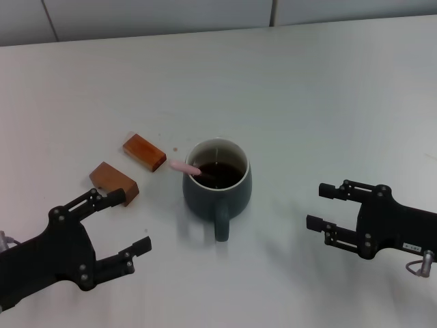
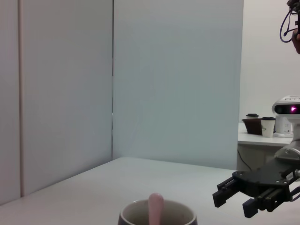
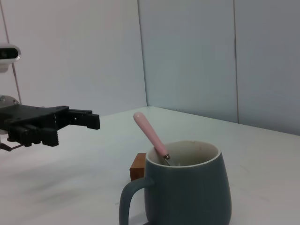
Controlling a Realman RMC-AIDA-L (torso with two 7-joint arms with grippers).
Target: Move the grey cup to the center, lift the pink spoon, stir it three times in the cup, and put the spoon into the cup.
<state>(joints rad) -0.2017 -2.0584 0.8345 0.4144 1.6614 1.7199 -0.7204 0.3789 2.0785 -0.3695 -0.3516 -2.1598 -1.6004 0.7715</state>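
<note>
Pink spoon (image 1: 186,167) leaning in grey cup (image 1: 217,188), both grippers (image 1: 130,229) (image 1: 326,206) wide and empty; any nudge risks spilling.

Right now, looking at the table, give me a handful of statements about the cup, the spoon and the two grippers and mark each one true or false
1. The pink spoon stands in the grey cup with its handle leaning over the rim. True.
2. The left gripper is shut on the spoon. False: it is open, apart from the cup, holding nothing.
3. The cup holds dark liquid. True.
4. The right gripper grips the cup's handle. False: it is open, off to the cup's right.
5. The two wooden blocks lie to the cup's right. False: they lie on its left.
</note>
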